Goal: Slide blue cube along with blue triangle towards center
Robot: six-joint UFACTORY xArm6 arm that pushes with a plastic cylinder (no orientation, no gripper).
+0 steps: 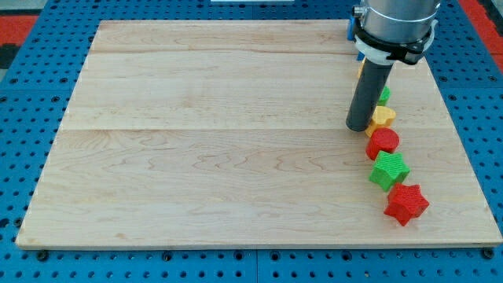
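My tip point(358, 127) rests on the wooden board point(220, 141) at the view's right, just left of a yellow block point(383, 116). A sliver of a blue block point(350, 28) shows at the board's top right, beside the arm's body; its shape cannot be made out. The arm hides the rest of that corner, so I cannot tell the blue cube from the blue triangle. A small bit of a green block point(384, 94) shows right of the rod.
Below the yellow block, a column of blocks runs down the right side: a red round block point(383, 142), a green star point(390, 170) and a red star point(406, 203). A blue pegboard point(23, 118) surrounds the board.
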